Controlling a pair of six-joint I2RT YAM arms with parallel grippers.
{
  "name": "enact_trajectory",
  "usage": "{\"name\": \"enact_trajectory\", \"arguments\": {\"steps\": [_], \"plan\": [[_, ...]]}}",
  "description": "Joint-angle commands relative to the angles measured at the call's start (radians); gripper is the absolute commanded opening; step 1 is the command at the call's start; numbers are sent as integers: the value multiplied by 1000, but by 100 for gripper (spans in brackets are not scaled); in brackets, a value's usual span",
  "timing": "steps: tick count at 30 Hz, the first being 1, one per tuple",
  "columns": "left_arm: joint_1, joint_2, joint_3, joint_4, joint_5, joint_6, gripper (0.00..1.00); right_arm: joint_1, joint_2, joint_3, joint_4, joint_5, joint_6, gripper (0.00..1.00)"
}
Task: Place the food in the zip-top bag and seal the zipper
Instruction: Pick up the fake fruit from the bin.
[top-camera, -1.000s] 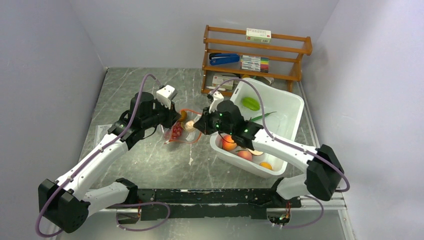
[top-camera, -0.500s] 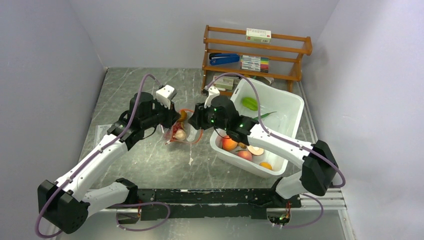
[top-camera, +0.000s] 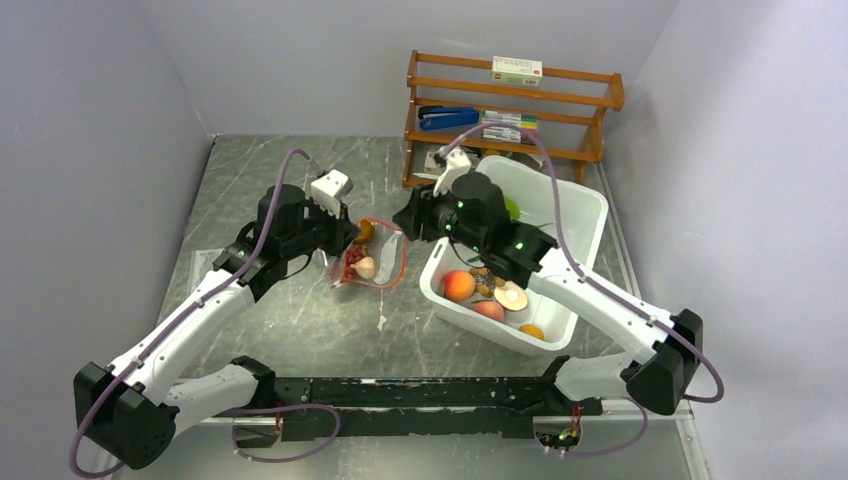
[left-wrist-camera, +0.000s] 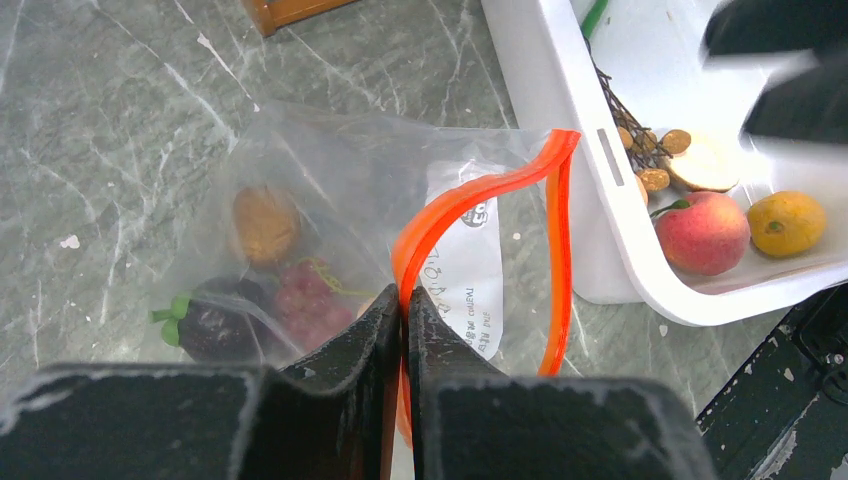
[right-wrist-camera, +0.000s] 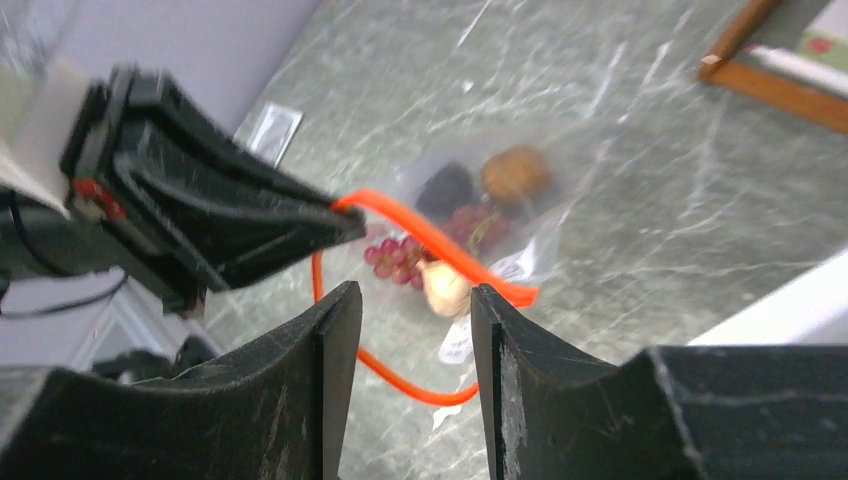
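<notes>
The zip-top bag (top-camera: 385, 262) lies on the table, its mouth held open toward the white bin. My left gripper (top-camera: 348, 238) is shut on the red-orange zipper (left-wrist-camera: 470, 200), pinched between its fingertips (left-wrist-camera: 388, 312). Inside the bag are the red grape bunch (right-wrist-camera: 400, 255), the pale bulb (right-wrist-camera: 445, 285), a brown round piece (left-wrist-camera: 265, 225) and a dark fruit (left-wrist-camera: 215, 325). My right gripper (right-wrist-camera: 415, 340) is open and empty, raised above the bag's mouth, and shows in the top view (top-camera: 408, 222). The orange fruit (left-wrist-camera: 787, 222) and the brown berry cluster (left-wrist-camera: 650, 160) lie in the bin.
The white bin (top-camera: 580, 215) stands right of the bag and also holds a peach (top-camera: 458, 286) and a green piece (top-camera: 511, 210), partly hidden by my right arm. A wooden rack (top-camera: 510, 110) stands at the back. A paper card (top-camera: 203, 262) lies at the left.
My right gripper let the pale bulb go into the bag, opened, and drew back up and to the right. My left gripper kept its hold on the zipper.
</notes>
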Motion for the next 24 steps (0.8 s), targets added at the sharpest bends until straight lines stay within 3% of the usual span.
{"name": "enact_trajectory", "arguments": {"steps": [1, 7, 10, 14, 21, 24], "plan": [[7, -22, -4, 34, -7, 13, 7, -75, -15, 82, -143, 128, 18, 45], [7, -22, -2, 34, 0, 12, 7, -269, -57, -2, -106, 87, 154, 46], [7, -27, 0, 40, -2, 11, 7, -339, -56, -56, -40, 126, 128, 47], [7, -37, 0, 36, 10, 10, 7, -392, 3, -47, 0, 221, -99, 50], [7, -41, -10, 58, 39, 1, 7, -419, 17, -198, 209, 287, -599, 47], [6, -32, -5, 50, 54, 1, 7, -459, 36, -221, 229, 228, -730, 46]]}}
